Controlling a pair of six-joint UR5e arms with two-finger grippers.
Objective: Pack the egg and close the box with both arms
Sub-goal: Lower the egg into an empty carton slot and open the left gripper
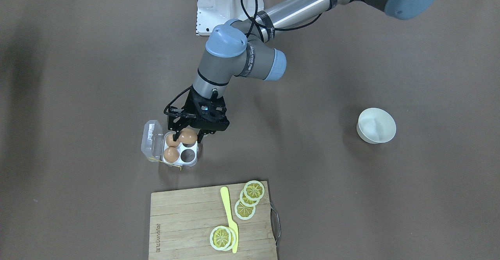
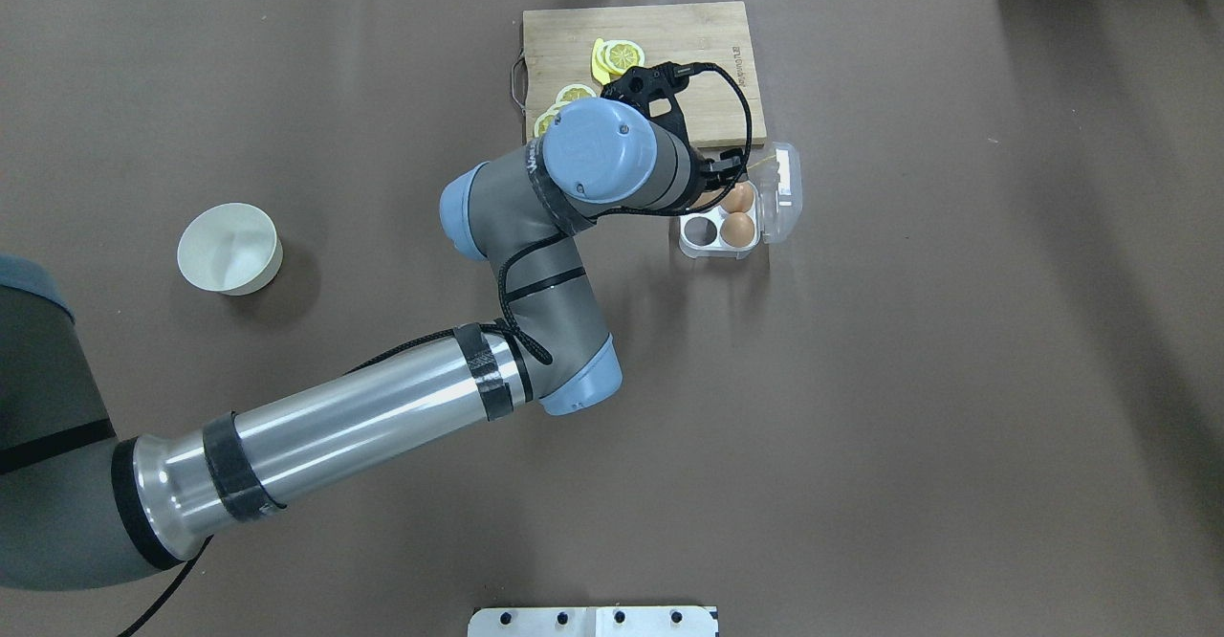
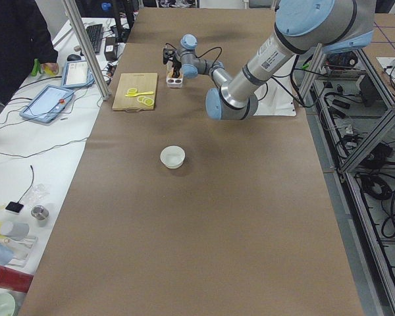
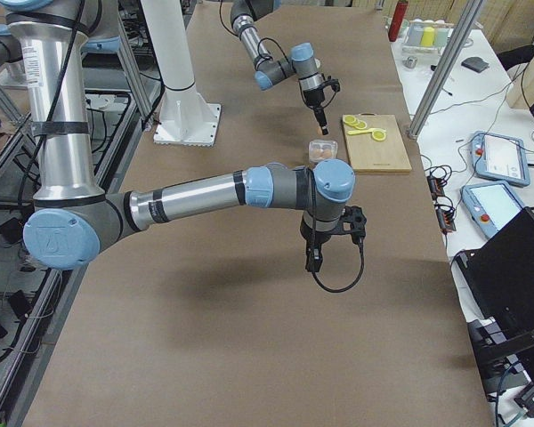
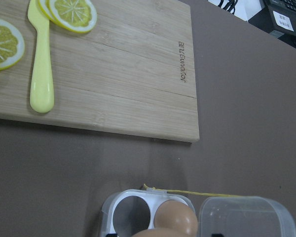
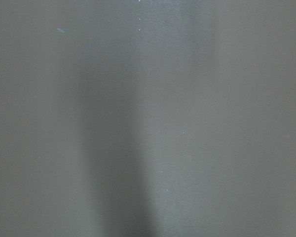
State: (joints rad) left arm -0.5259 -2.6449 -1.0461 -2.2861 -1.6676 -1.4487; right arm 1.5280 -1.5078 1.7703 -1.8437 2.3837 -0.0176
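The box (image 1: 180,147) sits on the brown table with its clear lid (image 1: 152,139) swung open to the side. Two brown eggs (image 1: 171,154) fill the cells by the lid, and one cell (image 1: 188,155) is empty. My left gripper (image 1: 188,137) reaches down over the remaining cell, shut on the egg (image 1: 189,135), which hangs just above the tray. In the overhead view the wrist hides that egg, and the box (image 2: 717,250) shows beside it. My right gripper (image 4: 313,260) hangs over bare table far from the box, and I cannot tell whether it is open or shut.
A wooden cutting board (image 1: 183,213) with lemon slices (image 1: 254,190) and a yellow knife (image 1: 229,217) lies just beyond the box. A white bowl (image 1: 376,125) stands far off on the left arm's side. A person (image 3: 13,39) stands at the side bench.
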